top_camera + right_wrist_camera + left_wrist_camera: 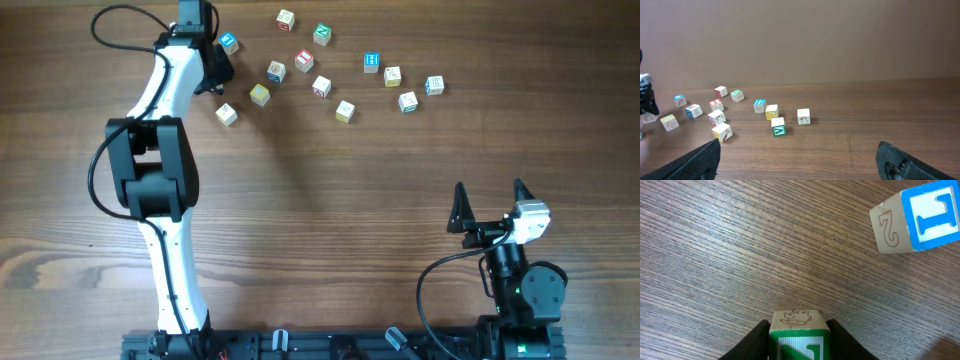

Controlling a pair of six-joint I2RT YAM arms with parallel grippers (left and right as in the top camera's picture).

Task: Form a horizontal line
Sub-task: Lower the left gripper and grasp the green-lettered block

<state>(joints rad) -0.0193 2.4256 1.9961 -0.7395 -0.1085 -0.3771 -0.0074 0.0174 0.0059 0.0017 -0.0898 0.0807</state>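
The green-faced cube (800, 347) is gripped by the left gripper (799, 327), a dark finger being pressed against each of its sides; whether it is lifted off the table (740, 255) cannot be told. The right gripper (489, 190) is spread wide with nothing between its fingers, well apart from every cube. No horizontal line is laid out yet: no two cubes are set edge to edge. A blue-faced cube (920, 217) lies ahead of the left fingertips and to their right, near but not touching, and the loose cubes (321, 86) are strewn further off to that same side. A skewed release is judged the main risk: if the held cube is twisted or set down corner-first, its edge will not meet a neighbour flush. The blue-faced cube could also be knocked if the gripper is swung rightward, and placed cubes could be nudged as the fingers are opened close beside them. The scatter's long axis is judged to run across the left gripper's reach, though it wanders, and the row would be expected along that axis. The held cube is seated square in the grip, with its green face turned toward the wrist camera.
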